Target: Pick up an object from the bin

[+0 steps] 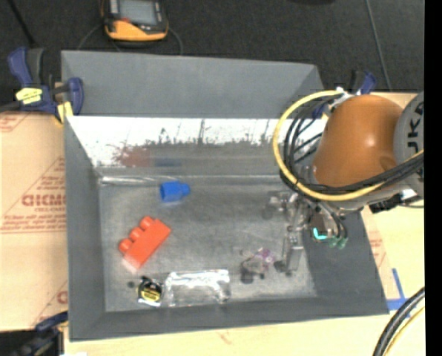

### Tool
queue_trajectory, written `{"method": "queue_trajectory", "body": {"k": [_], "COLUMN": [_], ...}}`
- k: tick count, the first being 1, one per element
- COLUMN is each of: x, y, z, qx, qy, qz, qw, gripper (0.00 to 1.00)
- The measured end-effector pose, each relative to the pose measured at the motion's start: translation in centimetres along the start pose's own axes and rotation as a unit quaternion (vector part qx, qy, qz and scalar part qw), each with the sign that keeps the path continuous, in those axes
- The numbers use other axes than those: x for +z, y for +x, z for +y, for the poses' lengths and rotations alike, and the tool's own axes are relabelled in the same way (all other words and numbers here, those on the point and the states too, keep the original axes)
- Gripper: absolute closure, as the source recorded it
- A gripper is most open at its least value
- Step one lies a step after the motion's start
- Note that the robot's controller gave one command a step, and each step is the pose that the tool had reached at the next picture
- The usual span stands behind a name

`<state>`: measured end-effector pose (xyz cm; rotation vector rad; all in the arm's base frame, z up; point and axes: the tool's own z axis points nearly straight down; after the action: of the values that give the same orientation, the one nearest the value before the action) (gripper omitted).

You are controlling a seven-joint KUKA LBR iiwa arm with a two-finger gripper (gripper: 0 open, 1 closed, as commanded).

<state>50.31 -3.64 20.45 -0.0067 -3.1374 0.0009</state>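
My gripper [290,260] hangs low over the right part of the bin floor, under the orange cover. Just left of it lies a small purple and grey thing [262,258], close to the gripper but apart from it as far as I can see. A small dark piece [247,275] lies a little further left and nearer the front. A clear plastic packet [199,285] lies flat along the front wall, left of those.
An orange-red toy brick [144,241] lies at the left. A small blue block [174,191] sits near the back wall. A yellow and black tape measure [150,291] rests in the front left corner. The arm and its cables cover the bin's right side.
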Motion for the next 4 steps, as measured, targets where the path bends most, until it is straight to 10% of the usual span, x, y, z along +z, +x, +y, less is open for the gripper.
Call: {"method": "queue_trajectory", "body": {"k": [1,2,3,4], "x": [11.9,11.6,0.2,0.6], "y": [-1.3,-1.5,-4.2,-3.9], "z": [-3.1,-3.1,-2.4,-2.5], "qx": [0.096,0.094,0.112,0.112], "qy": [-0.001,0.0,-0.001,0.0], "qz": [-0.0006,-0.0034,-0.0088,-0.004], "qw": [0.9954,0.9956,0.9936,0.9937], "gripper": [0.0,1.0,1.0,0.0]}}
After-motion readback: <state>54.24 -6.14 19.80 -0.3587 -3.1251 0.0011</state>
